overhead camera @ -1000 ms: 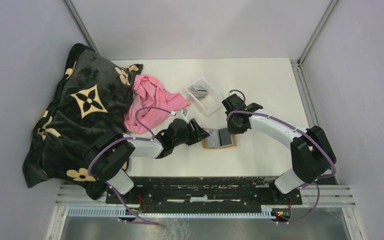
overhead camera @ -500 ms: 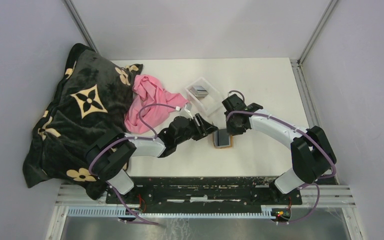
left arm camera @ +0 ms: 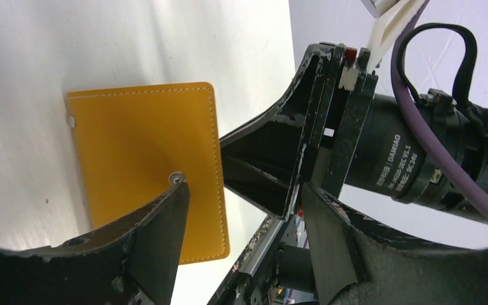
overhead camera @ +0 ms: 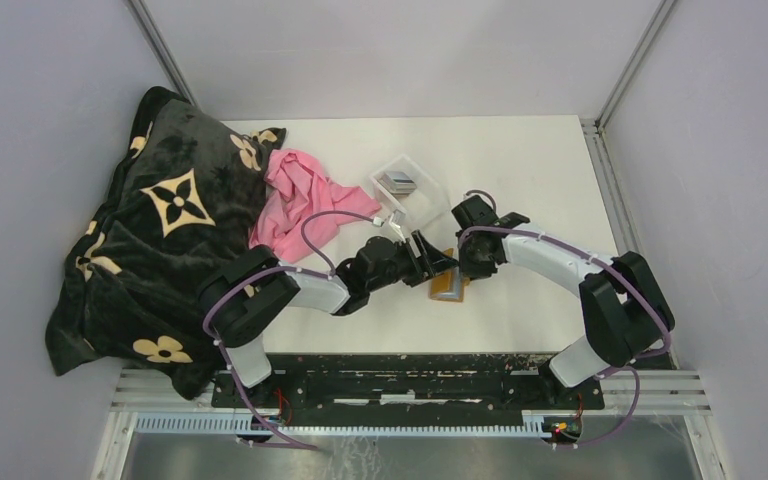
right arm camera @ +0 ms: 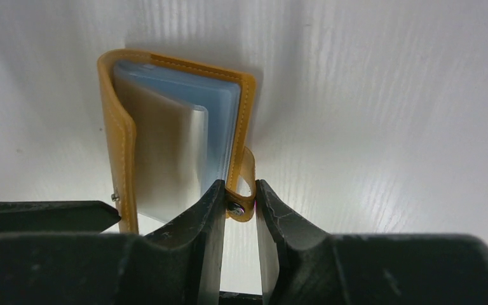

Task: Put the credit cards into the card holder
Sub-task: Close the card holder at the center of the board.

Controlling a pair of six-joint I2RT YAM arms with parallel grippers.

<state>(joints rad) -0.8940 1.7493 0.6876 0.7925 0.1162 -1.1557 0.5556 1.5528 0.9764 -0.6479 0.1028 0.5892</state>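
Table scene, described from the arms' side outward. At the near edge of the white table [overhead camera: 520, 170] the two arm bases sit side by side. Both arms bend inward and meet over the card holder [overhead camera: 448, 290], which lies near the middle of the table, somewhat toward the near edge.

Right gripper [right arm camera: 239, 190]: the fingers are narrow and pinch the card holder's closing strap [right arm camera: 241, 202], with the snap stud between the two pads. The card holder is partly open like a book, its orange covers apart and the clear pockets fanned between them.

Left gripper [left arm camera: 244, 197]: the jaws are spread wide and hold nothing. One finger [left arm camera: 155, 222] reaches the outer face of the orange cover, just beside a small metal stud. Whether it presses on the cover or stops just short cannot be told. The other finger is off the card holder, close to the right gripper's body.

Beyond the grippers stands a clear plastic tray [overhead camera: 407, 190], set at an angle and apart from the card holder. The credit cards [overhead camera: 397, 181] lie in a small dark stack at its far end; none is in the pockets.

To the left of the tray lies a crumpled pink cloth [overhead camera: 300, 205], crossed by the left arm's cable. Farther left, a dark blanket [overhead camera: 160, 220] with a pale flower pattern is heaped over the table's left side against the wall.
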